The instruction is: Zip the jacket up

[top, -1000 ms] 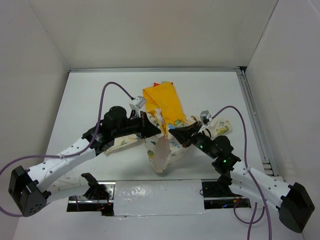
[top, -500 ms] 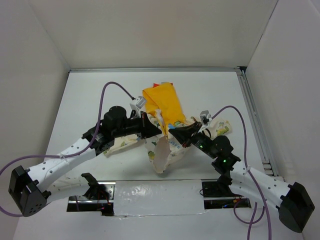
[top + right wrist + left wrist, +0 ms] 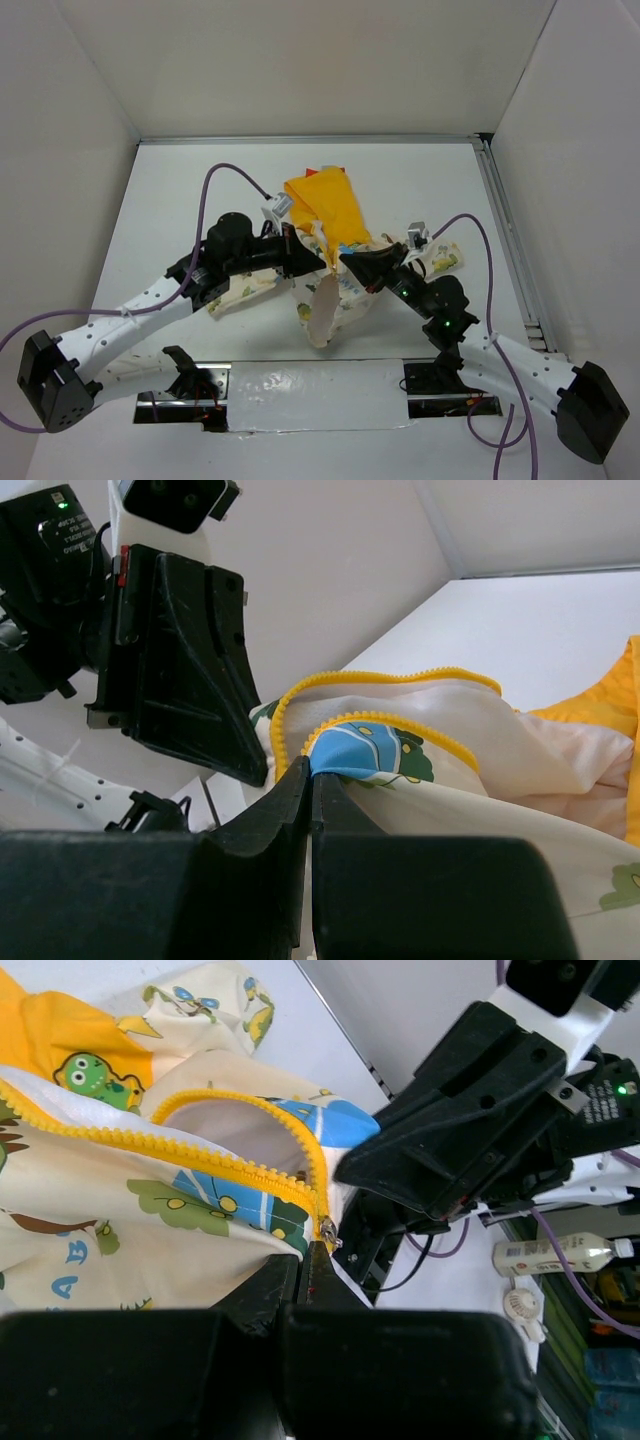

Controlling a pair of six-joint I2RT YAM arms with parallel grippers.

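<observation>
The jacket [image 3: 328,300] lies bunched mid-table, cream with cartoon prints, its yellow hood [image 3: 325,205] toward the back. My left gripper [image 3: 320,263] and right gripper [image 3: 348,262] meet nose to nose over its front. In the left wrist view the left gripper [image 3: 305,1252] is shut on the jacket [image 3: 120,1220] at the yellow zipper edge, and the metal slider [image 3: 327,1232] sits at its tip. In the right wrist view the right gripper [image 3: 311,772] is shut on the jacket [image 3: 470,780] at its zipper edge, just below a blue print [image 3: 365,755]. The zipper teeth above both grips are apart.
White walls enclose the table. A metal rail [image 3: 505,235] runs along the right side. A taped strip [image 3: 315,385] lies between the arm bases. A sleeve [image 3: 445,258] lies to the right of the right arm. A bottle [image 3: 560,1253] lies off the table.
The right arm has barely moved, and the hood and right sleeve lie as before. Both grippers stay shut on the jacket.
</observation>
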